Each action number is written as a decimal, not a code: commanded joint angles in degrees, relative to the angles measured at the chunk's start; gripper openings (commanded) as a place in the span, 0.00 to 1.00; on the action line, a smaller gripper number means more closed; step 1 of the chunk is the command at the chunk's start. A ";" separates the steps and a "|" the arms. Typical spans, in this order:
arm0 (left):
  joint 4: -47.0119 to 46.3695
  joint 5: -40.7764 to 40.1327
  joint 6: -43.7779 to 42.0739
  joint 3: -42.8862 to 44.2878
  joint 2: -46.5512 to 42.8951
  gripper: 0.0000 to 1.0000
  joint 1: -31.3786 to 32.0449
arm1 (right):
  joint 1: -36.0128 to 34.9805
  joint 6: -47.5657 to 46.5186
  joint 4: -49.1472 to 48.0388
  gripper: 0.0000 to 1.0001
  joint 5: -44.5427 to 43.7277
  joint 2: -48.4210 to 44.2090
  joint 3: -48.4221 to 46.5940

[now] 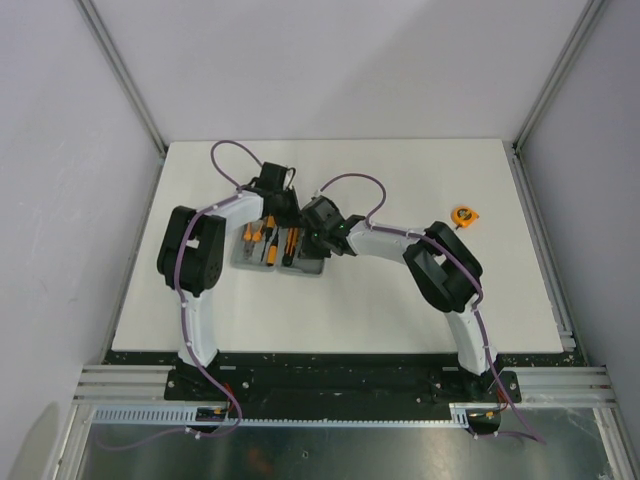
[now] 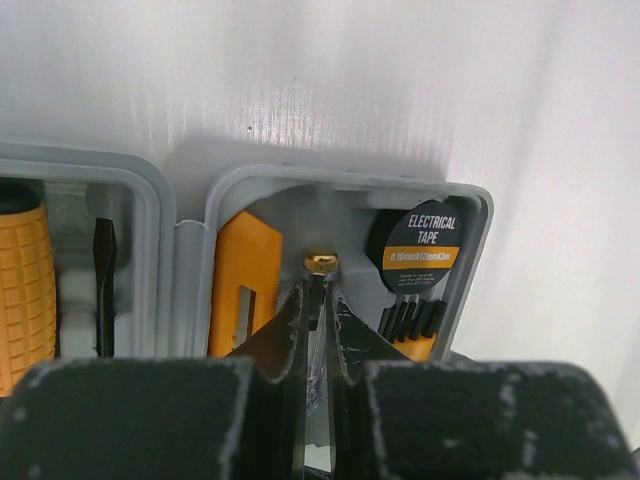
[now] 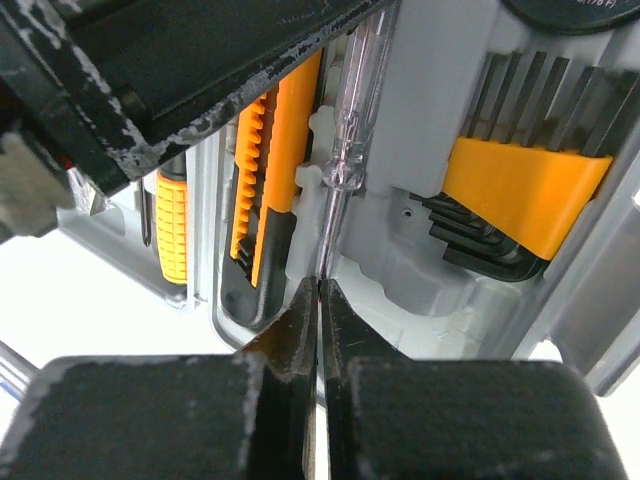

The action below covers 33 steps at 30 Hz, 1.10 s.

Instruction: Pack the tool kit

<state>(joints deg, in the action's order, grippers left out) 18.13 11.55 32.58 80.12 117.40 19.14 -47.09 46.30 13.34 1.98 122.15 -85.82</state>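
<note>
my top view hangs high above and behind the arm bases, looking down and forward; the case (image 1: 308, 268) sits small at mid-table. my left wrist view is pressed close over the case, looking along it toward the rim by the tape (image 2: 420, 250). my right wrist view is closer still, low over the same half. both wrist views share the screwdriver (image 3: 345, 130) and hex keys (image 3: 520, 180).

Left end effector (image 1: 283, 228), right end effector (image 1: 304, 243) over case (image 1: 246, 261); tape measure (image 1: 463, 215) apart
</note>
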 commanded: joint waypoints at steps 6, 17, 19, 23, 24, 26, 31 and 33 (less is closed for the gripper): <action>3.07 -2.27 0.28 -0.55 6.09 0.00 -0.63 | -0.72 -2.02 8.64 0.00 3.20 10.11 4.38; 3.12 -2.04 0.56 -0.62 6.29 0.00 -0.76 | -1.23 -6.89 14.50 0.00 -3.97 12.00 4.61; 3.09 -1.86 0.62 -0.61 6.27 0.00 -0.77 | -1.77 -8.00 15.70 0.00 -6.94 11.89 4.66; 3.10 -1.76 0.50 -0.97 5.99 0.00 -0.73 | -3.34 -11.55 15.95 0.00 -11.52 10.94 5.54; 3.12 -1.60 0.48 -1.04 5.91 0.00 -0.75 | -3.66 -12.62 15.36 0.00 -12.29 10.40 6.00; 3.09 -1.31 0.52 -1.31 5.62 0.00 -0.76 | -4.09 -14.83 13.21 0.00 -12.49 8.90 7.66; 3.10 -0.52 0.81 -2.19 4.57 0.00 -0.74 | -3.93 -19.26 5.33 0.00 -9.31 4.06 12.96; 3.09 0.04 0.88 -2.25 4.41 0.00 -0.76 | -3.48 -20.71 2.31 0.00 -6.95 2.99 14.19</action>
<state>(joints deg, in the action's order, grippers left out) 17.72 13.54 33.12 80.97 118.41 17.93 -50.43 34.54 2.46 -6.72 120.66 -79.46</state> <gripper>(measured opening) 0.092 0.010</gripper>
